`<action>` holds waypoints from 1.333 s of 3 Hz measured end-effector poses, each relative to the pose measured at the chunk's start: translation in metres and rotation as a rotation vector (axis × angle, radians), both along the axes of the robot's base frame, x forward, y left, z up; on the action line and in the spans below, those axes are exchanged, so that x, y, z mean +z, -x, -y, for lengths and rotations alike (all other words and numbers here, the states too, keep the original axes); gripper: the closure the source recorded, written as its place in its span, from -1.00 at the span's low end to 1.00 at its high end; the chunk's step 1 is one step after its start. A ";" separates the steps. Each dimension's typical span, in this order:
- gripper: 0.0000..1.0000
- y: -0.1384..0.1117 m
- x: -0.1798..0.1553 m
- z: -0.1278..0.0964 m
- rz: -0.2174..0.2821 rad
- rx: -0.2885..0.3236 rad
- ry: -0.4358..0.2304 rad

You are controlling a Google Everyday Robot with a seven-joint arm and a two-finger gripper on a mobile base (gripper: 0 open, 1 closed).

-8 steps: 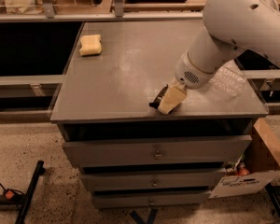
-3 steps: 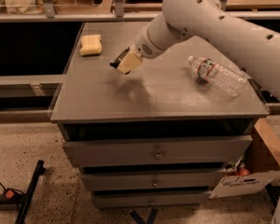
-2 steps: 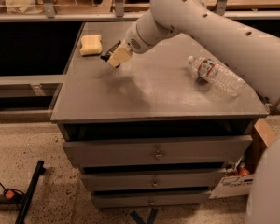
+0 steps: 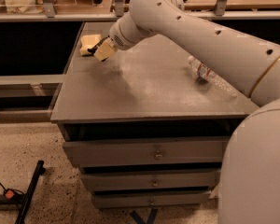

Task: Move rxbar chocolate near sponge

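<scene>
My gripper (image 4: 101, 51) hangs over the far left part of the grey cabinet top (image 4: 144, 90), right beside the sponge. It is opening around the rxbar chocolate (image 4: 94, 46), a black wrapper of which only a small dark end shows between the cream fingers. The sponge (image 4: 87, 43), a pale yellow foam block, lies at the far left of the top, partly hidden behind the gripper. I cannot tell whether the bar touches the surface.
A clear plastic water bottle (image 4: 210, 76) lies on its side at the right of the top. My white arm (image 4: 200, 36) spans from the right across the back. Drawers (image 4: 154, 153) sit below the front edge. A shelf with metal posts (image 4: 119, 3) runs behind.
My gripper has carried the black bar from the front middle of the top, up and leftwards, to a spot right next to the sponge. The bottle has not moved.
</scene>
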State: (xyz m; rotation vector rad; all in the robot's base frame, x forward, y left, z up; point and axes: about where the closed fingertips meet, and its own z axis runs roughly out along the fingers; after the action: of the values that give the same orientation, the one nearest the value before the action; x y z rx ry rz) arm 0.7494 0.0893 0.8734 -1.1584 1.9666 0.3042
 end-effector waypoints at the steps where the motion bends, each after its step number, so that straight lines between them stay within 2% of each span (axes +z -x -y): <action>1: 0.22 -0.017 -0.010 -0.005 0.001 -0.052 -0.023; 3: -0.69 -0.016 -0.013 -0.008 -0.004 -0.049 -0.024; 4: -1.00 -0.016 -0.014 -0.010 -0.007 -0.046 -0.023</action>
State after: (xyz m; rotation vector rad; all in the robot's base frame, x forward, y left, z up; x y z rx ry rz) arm 0.7650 0.0992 0.8592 -1.0969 1.9875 0.3063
